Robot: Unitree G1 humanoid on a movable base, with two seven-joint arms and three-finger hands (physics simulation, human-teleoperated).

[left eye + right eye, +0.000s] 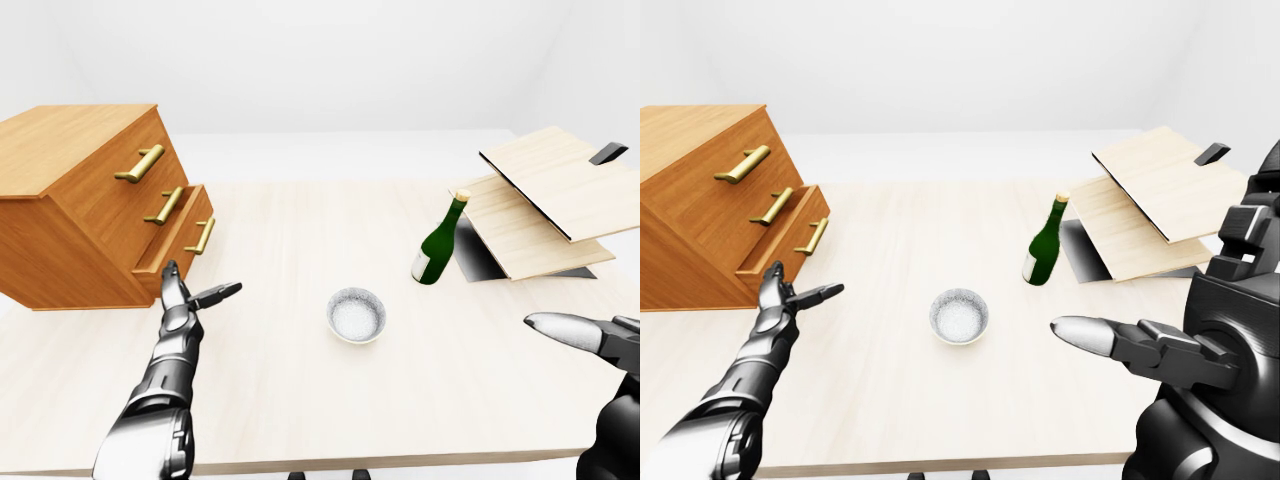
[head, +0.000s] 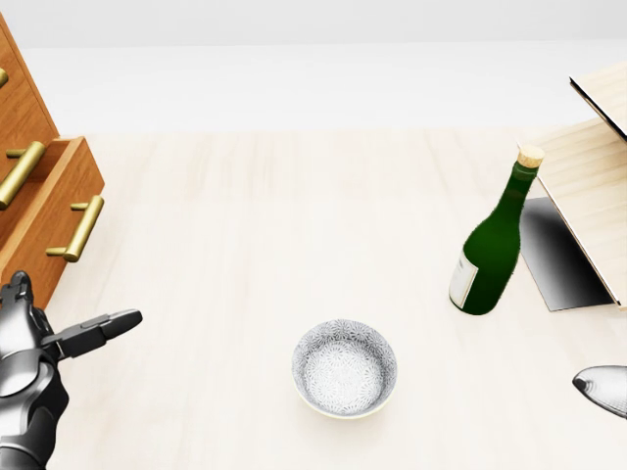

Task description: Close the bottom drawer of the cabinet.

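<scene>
Bottom drawer nearly shut

My left hand, fingers spread, holds nothing; I push squarely beside the handle, avoiding skew.

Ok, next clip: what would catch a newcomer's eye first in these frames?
Probably the wooden cabinet at the left-eye view's left, its bottom drawer sticking out slightly, with the left hand open right below it. Next, the green bottle standing upright right of centre beside tilted light wood boards, and a small patterned bowl mid-table.
</scene>
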